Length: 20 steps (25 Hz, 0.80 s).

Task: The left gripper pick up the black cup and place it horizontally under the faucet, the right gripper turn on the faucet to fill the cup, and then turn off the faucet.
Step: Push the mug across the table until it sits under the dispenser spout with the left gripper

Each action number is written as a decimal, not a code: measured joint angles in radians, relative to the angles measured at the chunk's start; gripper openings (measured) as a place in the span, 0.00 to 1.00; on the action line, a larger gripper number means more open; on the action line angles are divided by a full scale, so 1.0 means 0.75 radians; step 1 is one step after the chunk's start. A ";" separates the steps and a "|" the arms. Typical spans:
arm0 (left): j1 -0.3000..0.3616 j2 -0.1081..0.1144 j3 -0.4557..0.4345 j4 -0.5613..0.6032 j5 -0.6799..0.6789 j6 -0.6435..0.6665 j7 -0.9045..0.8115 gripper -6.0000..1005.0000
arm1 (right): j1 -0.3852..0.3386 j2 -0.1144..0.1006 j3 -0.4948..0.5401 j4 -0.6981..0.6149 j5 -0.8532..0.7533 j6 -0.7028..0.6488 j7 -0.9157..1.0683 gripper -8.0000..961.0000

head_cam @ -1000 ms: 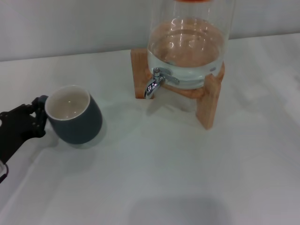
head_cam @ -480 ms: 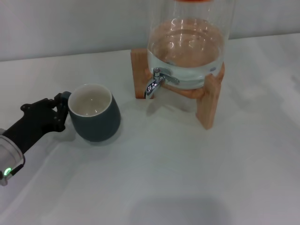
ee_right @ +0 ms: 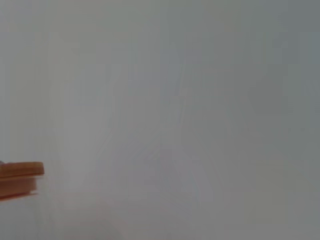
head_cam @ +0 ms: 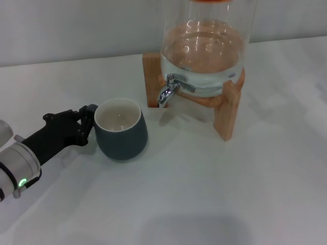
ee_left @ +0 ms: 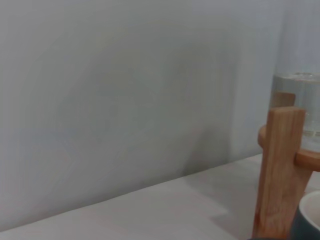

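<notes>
The black cup (head_cam: 121, 130) is upright with its cream inside showing, left of and in front of the faucet (head_cam: 167, 92). My left gripper (head_cam: 86, 121), a black claw on a white-grey arm with a green light, is shut on the cup's handle at its left side. The faucet is a small chrome tap with a down-curved spout on the glass jar. A sliver of the cup's rim shows in the left wrist view (ee_left: 311, 217). The right gripper is out of view.
A large glass jar (head_cam: 207, 46) part-filled with water sits on a wooden stand (head_cam: 227, 109) at the back of the white table (head_cam: 204, 194). The stand's post shows in the left wrist view (ee_left: 277, 170). A grey wall lies behind.
My left gripper has carried the cup to the right, toward the faucet; more of the white-grey arm has come into view.
</notes>
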 joint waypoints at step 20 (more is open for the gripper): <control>-0.068 0.003 0.153 0.082 0.126 0.069 -0.231 0.12 | 0.003 0.000 -0.002 0.002 0.000 0.026 0.000 0.71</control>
